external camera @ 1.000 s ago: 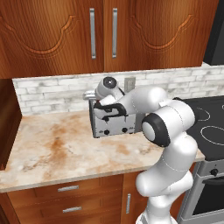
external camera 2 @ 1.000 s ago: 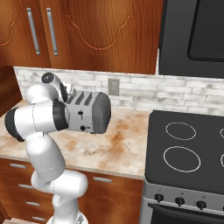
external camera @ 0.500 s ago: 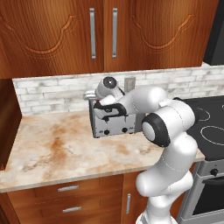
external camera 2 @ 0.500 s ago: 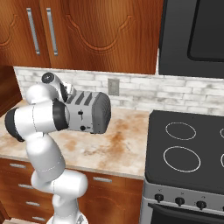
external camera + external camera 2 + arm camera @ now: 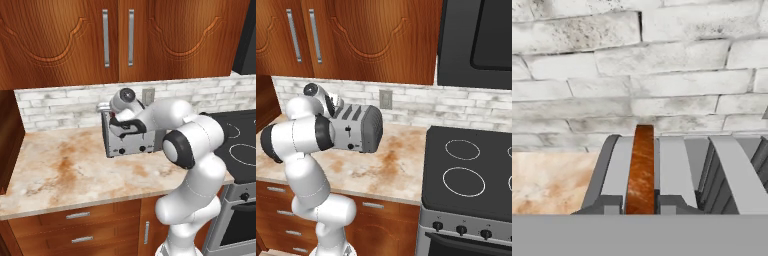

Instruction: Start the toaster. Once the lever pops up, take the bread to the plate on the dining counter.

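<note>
My end effector sits above the top of the toaster, at its left end as the left base view shows it. Its jaws are around the bread, which stands between them. The toaster stands on the beige marbled surface, near the white brick backsplash and to the left of the black stove.

In the hand view, the bread stands edge-on in the leftmost slot, its brown crust rising above the slot rails. I judge it to be seated in the slot, but I cannot tell from these views whether the lever beside it is up or down.

Step in hand, as I judge it: taking the bread out of the toaster.

Procedure:
1. Keep the jaws closed on the bread in the slot.
2. Lift the bread straight up out of the slot. A sideways load may push the toaster along the surface.
3. Release only once the bread is on the plate, then withdraw upward and clear of the bread.
4. Do not lift the bread until the lever rises.

Caution: my forearm hides the lever in both base views, so its position cannot be confirmed by sight.
</note>
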Controlling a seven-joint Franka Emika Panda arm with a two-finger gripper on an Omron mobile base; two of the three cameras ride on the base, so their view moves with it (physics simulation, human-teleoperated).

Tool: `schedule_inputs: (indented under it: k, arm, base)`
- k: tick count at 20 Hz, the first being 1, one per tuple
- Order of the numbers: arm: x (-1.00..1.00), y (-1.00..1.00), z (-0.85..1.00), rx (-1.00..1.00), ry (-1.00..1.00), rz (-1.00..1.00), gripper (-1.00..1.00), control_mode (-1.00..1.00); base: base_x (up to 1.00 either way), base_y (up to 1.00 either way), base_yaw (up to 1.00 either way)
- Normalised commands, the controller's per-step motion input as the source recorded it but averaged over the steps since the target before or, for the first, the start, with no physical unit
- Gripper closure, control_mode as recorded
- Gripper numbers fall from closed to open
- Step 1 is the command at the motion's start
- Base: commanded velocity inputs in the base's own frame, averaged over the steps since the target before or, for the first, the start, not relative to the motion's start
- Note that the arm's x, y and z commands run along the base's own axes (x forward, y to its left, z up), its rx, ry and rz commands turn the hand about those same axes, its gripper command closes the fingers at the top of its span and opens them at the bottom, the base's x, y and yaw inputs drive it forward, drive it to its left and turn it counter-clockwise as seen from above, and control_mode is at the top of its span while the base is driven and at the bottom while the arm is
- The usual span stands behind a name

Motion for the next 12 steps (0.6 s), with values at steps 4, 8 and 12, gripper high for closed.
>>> schedule_inputs:
  k: [4, 8, 12]
  arm:
    - [0.00, 0.00, 0.33, 0.00, -0.06, 0.00, 1.00, -1.00]
    - [-0.01, 0.00, 0.26, -0.01, -0.09, 0.00, 1.00, -1.00]
    - [-0.06, 0.00, 0.28, -0.01, -0.09, 0.00, 1.00, -1.00]
  base:
    - [0.00, 0.00, 0.00]
    - [0.00, 0.00, 0.00]
    - [0.00, 0.00, 0.00]
